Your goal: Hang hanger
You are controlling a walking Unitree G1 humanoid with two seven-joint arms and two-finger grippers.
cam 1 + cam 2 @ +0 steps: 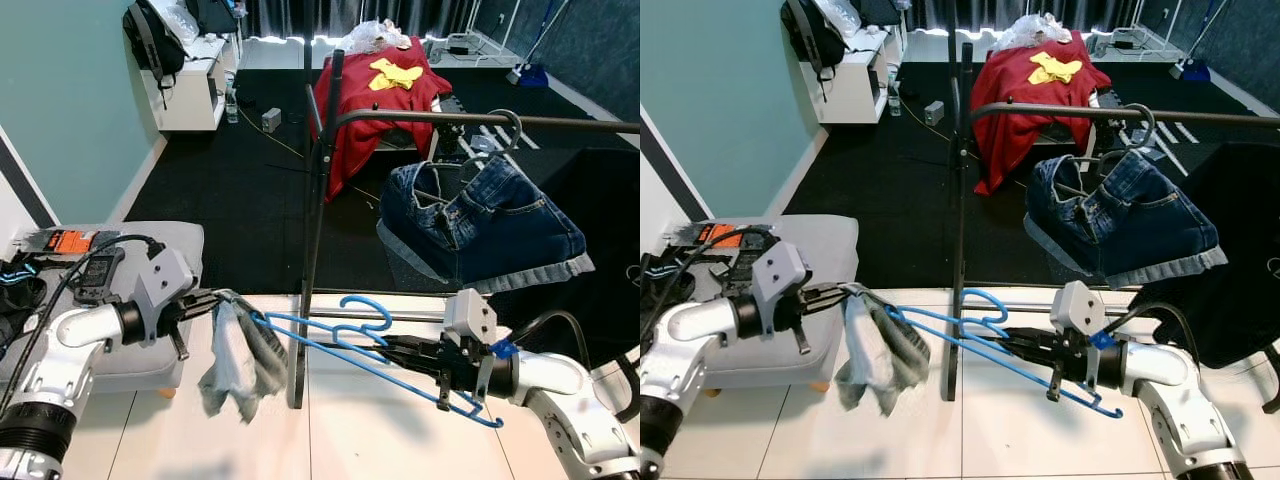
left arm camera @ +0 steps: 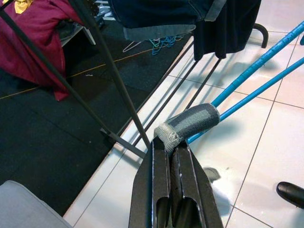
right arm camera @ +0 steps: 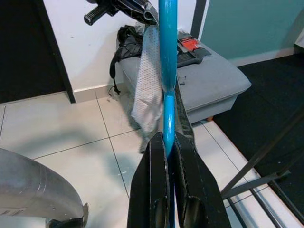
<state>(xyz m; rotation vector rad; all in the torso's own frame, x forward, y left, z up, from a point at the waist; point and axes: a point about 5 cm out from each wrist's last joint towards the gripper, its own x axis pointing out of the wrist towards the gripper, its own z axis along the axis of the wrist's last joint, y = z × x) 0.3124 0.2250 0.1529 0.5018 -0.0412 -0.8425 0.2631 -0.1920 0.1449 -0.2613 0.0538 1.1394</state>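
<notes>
Two claws are working the same blue hanger [image 1: 375, 345] low over the white tiled floor [image 1: 380, 440], near the black clothes rack [image 1: 318, 200]. From the head cameras, I am seeing my left claw [image 1: 215, 297] pinching a grey cloth [image 1: 238, 360] that is draping over the hanger's left end, while my right claw [image 1: 395, 348] is clamping the hanger's bar near its hook. Denim shorts [image 1: 480, 220] are hanging on the rack's far rail, and a red garment [image 1: 375, 100] is draping over a piece of furniture farther back on the dark carpet. A grey ottoman [image 1: 150, 300] is sitting at my left.

Through the left wrist view, the fingers [image 2: 164, 190] are pressing together on the grey cloth [image 2: 187, 124] wrapped round the blue bar.

Through the right wrist view, the fingers [image 3: 154, 190] are closing narrow on the blue hanger [image 3: 167, 71].
</notes>
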